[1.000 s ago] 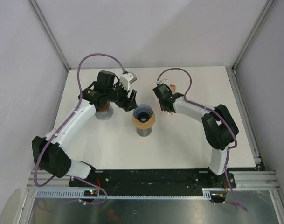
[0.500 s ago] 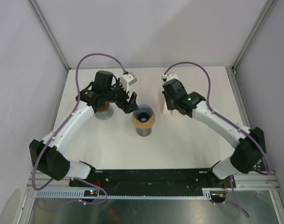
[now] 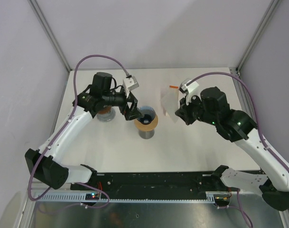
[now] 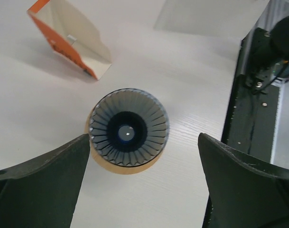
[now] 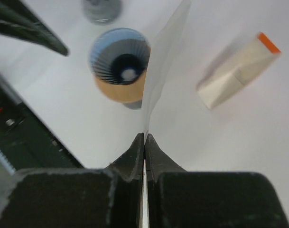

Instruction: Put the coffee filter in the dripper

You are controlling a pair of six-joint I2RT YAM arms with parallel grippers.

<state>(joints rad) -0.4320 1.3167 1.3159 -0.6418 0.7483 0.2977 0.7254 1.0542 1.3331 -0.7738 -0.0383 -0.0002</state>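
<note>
The dripper, blue and ribbed inside with a tan collar, stands upright at the table's middle. It also shows in the left wrist view and the right wrist view. My right gripper is shut on a white paper coffee filter, held in the air just right of the dripper. In the right wrist view the gripper pinches the filter edge-on. My left gripper is open and empty, hovering just left of the dripper; in its wrist view the dripper sits between the fingers.
An orange-and-white filter box lies open on the table behind the dripper, also in the right wrist view. A grey stand with a brown top sits under the left arm. Metal rails edge the table.
My right arm has lifted from the box with the filter pinched and swung back to the right. My left gripper has shifted slightly closer to the dripper.
</note>
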